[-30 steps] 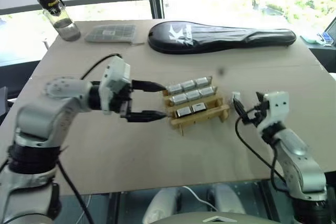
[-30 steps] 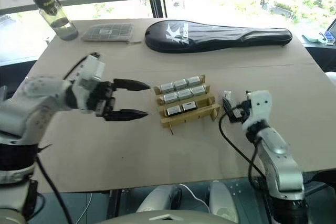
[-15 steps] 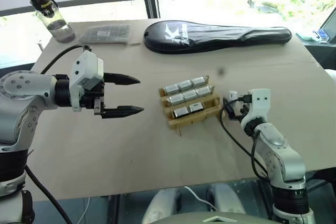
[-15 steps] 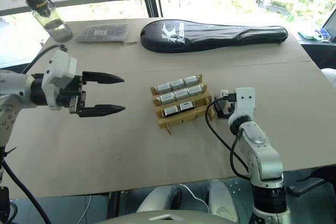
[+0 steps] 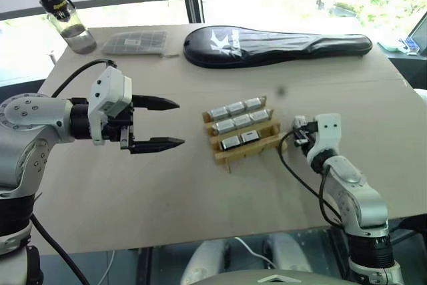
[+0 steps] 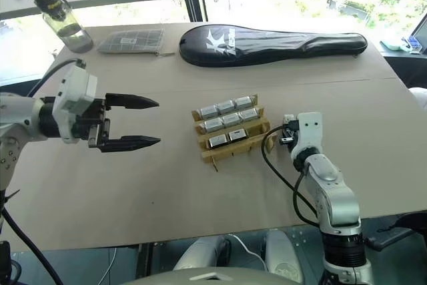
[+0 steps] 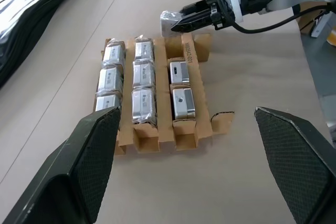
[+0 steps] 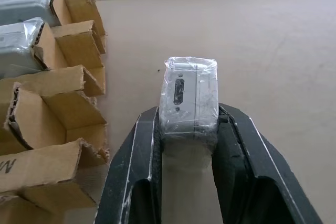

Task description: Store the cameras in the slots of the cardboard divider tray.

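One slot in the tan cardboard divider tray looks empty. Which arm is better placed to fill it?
Right. The right gripper is shut on a wrapped silver-white camera beside the tan cardboard divider tray; the left gripper hangs open, empty, farther off.

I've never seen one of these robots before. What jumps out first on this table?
Mid-table sits a cardboard divider tray holding eight wrapped cameras, with one slot empty at its right end. Just right of it, the right gripper is shut on the last camera. The left gripper hovers wide open to the tray's left, and a long black racket case lies along the far edge.
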Controlling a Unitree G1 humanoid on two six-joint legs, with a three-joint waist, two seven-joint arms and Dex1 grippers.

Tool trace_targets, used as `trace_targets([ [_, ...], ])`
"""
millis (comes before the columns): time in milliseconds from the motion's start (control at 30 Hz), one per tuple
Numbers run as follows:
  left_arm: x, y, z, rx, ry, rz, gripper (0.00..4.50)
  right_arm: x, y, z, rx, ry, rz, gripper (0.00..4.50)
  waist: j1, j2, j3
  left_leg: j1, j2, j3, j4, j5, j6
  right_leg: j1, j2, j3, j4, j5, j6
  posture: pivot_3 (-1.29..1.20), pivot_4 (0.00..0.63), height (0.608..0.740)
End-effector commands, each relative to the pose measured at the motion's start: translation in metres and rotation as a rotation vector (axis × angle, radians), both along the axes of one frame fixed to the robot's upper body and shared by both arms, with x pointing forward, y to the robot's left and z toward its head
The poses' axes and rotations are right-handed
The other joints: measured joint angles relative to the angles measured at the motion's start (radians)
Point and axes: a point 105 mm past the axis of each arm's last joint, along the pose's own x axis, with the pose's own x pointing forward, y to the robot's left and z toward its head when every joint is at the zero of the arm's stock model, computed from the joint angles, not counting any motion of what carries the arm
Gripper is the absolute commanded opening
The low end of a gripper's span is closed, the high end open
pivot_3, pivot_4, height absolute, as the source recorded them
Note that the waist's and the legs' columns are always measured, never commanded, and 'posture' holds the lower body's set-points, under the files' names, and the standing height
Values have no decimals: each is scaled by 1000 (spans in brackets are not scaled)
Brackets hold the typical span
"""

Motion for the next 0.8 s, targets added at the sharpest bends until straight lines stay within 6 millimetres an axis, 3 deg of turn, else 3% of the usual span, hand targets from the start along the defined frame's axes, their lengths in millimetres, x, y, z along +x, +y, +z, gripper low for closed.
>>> trace_targets([
  [33, -3, -5, 8, -10, -31, -29, 4252, 2, -4, 31, -50, -148, 72, 753, -1, 0, 0, 0, 0, 0, 0, 0, 0, 0, 0, 0, 0, 0, 0, 0, 150, 740],
  [167, -2, -7, 6, -15, -24, -39, 4252, -5, 2, 46, -168, -252, 344, 753, 0, 0, 1, 0, 0, 0, 0, 0, 0, 0, 0, 0, 0, 0, 0, 0, 150, 740],
  [267, -1, -8, 6, -18, -24, -44, 4252, -13, 11, 57, -162, -298, 579, 753, -1, -1, 1, 0, 0, 0, 0, 0, 0, 0, 0, 0, 0, 0, 0, 0, 150, 740],
  [433, -1, -13, 8, -38, -26, -61, 4252, -9, 16, 66, -228, -338, 858, 753, -11, -2, 1, 0, 1, 0, 1, 0, 0, 2, 0, 0, -1, 0, 0, 0, 150, 740],
  [500, -4, -14, 8, -43, -25, -66, 4252, -10, 26, 73, -248, -364, 1047, 753, -16, -2, 2, 0, 1, 0, 1, 0, 0, 2, 0, 0, -1, 0, 0, 0, 150, 740],
  [633, -8, -16, 5, -41, -27, -64, 4252, -4, 35, 66, -316, -283, 1294, 753, -26, -3, 3, 0, 1, 0, 1, 0, 0, 2, 0, 0, -1, 0, 0, 0, 150, 740],
  [800, -14, -17, 4, -63, -33, -28, 4252, 10, 39, 55, -413, -214, 1430, 753, -22, -4, 4, -1, 1, -1, 1, 0, 0, 0, 0, -2, -2, 0, 0, 0, 150, 740],
])
